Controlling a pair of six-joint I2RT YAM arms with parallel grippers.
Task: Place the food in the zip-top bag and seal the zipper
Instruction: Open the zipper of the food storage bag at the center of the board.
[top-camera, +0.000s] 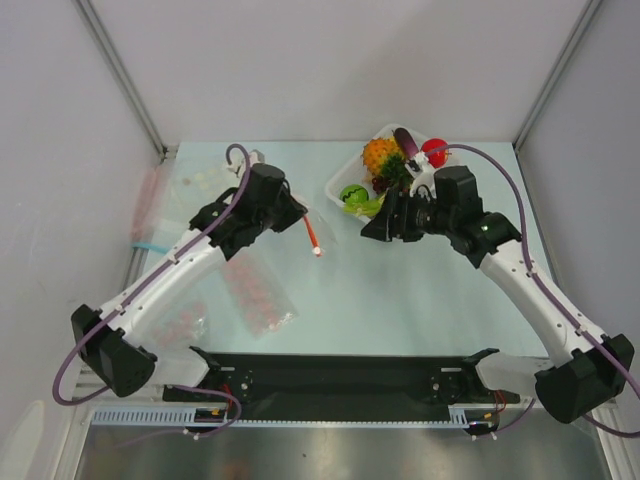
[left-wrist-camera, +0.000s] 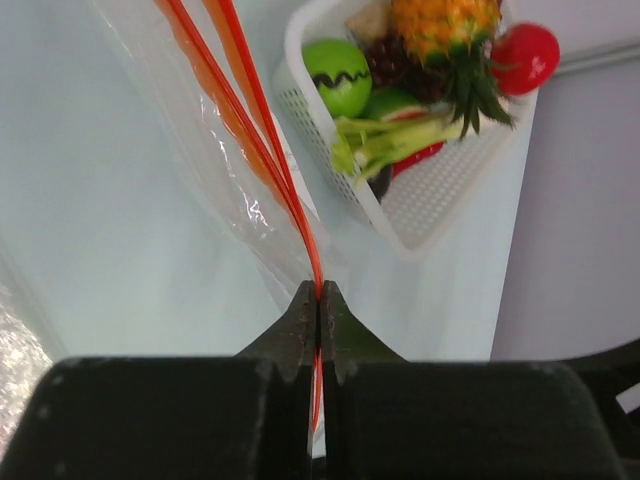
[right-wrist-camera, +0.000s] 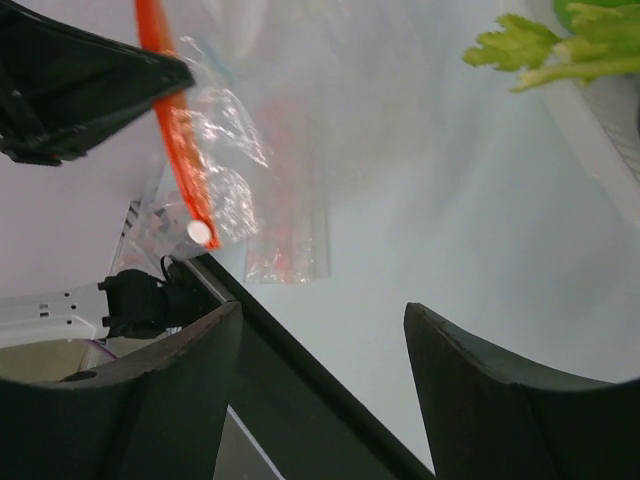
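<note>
- At the bottom of the left wrist view, the left gripper (left-wrist-camera: 318, 300) is clenched on the zipper (left-wrist-camera: 262, 140), whose orange-red strip runs up and left from the fingertips.
- Beside that strip, the zip-top bag (left-wrist-camera: 235, 195) shows as clear crumpled film.
- Centre frame overhead, the right gripper (top-camera: 372, 228) has its jaws spread with nothing between them.
- Farther back, upper right of centre, the pineapple (top-camera: 380, 155) and green fruit (top-camera: 352, 195) sit in a white basket (top-camera: 338, 183), with the red fruit (top-camera: 434, 152) at its right edge.
</note>
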